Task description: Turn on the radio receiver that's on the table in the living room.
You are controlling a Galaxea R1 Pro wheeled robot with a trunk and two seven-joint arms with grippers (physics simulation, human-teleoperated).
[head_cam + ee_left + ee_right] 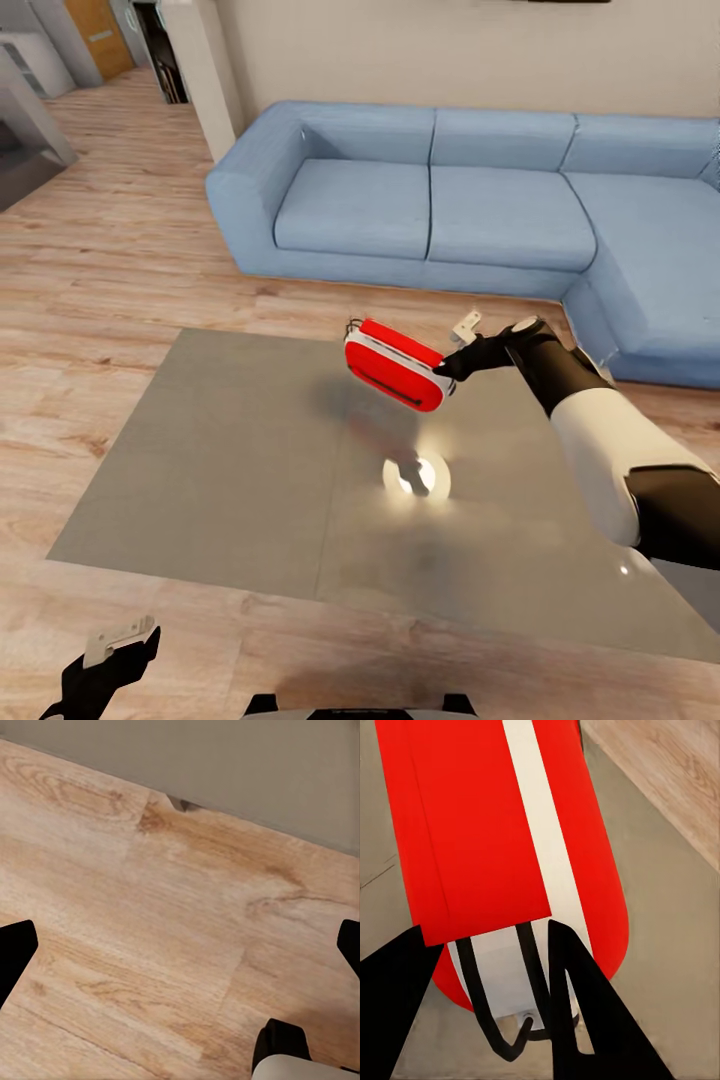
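Head view: radio receiver (396,364) red, white-trimmed, tilted.

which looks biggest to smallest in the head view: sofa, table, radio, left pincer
1. The table and the sofa both span most of the head view; the table sits nearer the camera, so I won't rank them.
2. The radio, far smaller.
3. The left pincer, cut off at the frame edge, so unsure.

Glossy grey table (230,470), wood-plank floor (110,260)
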